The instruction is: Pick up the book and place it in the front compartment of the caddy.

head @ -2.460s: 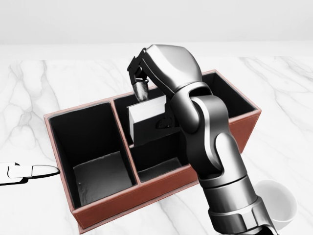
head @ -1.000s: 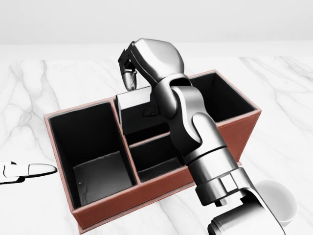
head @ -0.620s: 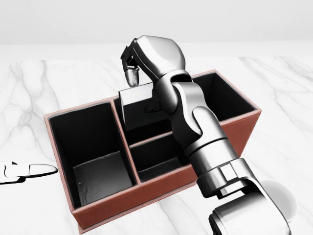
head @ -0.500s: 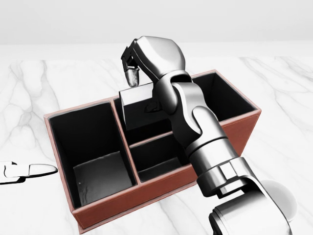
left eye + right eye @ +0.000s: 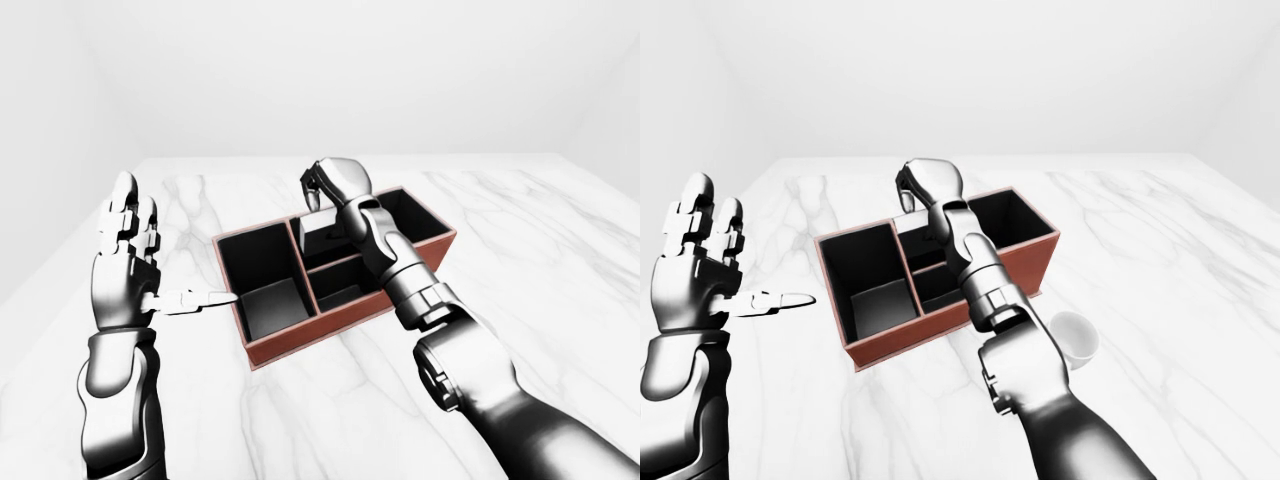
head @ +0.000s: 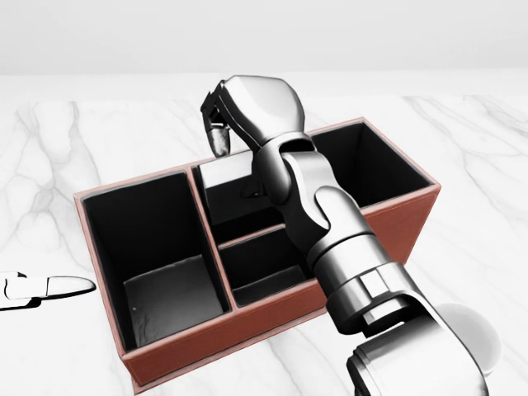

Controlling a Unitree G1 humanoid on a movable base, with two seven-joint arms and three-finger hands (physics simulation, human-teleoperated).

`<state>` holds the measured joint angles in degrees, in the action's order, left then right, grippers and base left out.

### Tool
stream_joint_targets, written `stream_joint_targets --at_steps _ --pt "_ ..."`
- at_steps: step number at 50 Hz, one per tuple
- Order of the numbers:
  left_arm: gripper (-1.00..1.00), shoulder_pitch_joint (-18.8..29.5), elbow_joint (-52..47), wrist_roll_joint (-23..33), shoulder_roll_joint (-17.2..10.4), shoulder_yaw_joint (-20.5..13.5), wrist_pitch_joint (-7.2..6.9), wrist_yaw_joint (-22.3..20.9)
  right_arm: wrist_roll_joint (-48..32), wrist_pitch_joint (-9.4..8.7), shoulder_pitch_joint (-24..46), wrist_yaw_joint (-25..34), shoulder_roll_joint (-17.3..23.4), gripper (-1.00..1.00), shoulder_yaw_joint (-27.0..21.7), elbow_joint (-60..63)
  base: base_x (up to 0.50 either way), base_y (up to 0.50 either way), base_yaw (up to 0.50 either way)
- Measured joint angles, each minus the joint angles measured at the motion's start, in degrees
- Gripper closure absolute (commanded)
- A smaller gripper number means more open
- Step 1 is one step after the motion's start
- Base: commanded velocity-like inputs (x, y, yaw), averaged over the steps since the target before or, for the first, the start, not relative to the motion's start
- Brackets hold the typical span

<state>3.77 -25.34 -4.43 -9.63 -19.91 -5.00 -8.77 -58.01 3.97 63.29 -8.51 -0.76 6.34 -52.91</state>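
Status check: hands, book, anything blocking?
Right hand pinching book over caddy middle section's upper cell. Left hand open, raised beside the caddy. Nothing blocking.

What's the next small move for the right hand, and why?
Probably line the book up with the upper middle compartment and lower it in. The right hand holds it by its top edge over the upper middle compartment of the caddy, where it is to go.
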Motion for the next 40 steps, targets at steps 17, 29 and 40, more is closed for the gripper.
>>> stream_joint_targets --at_steps 17,29,40 --pt "-0.99 -0.07 0.06 0.10 0.05 0.08 0.00 -0.02 -0.35 1.03 1.80 -4.40 0.59 1.00 0.12 -6.65 0.00 0.00 0.00" --pt "-0.99 -0.10 0.05 0.13 0.08 0.12 0.00 -0.02 -0.75 1.03 2.55 -7.48 0.56 1.00 0.32 -10.48 0.00 0.00 0.00" --pt "-0.99 -0.11 0.11 0.14 0.10 0.11 0.00 -0.04 -0.85 1.03 3.15 -9.28 0.28 1.00 0.41 -12.73 0.00 0.00 0.00"
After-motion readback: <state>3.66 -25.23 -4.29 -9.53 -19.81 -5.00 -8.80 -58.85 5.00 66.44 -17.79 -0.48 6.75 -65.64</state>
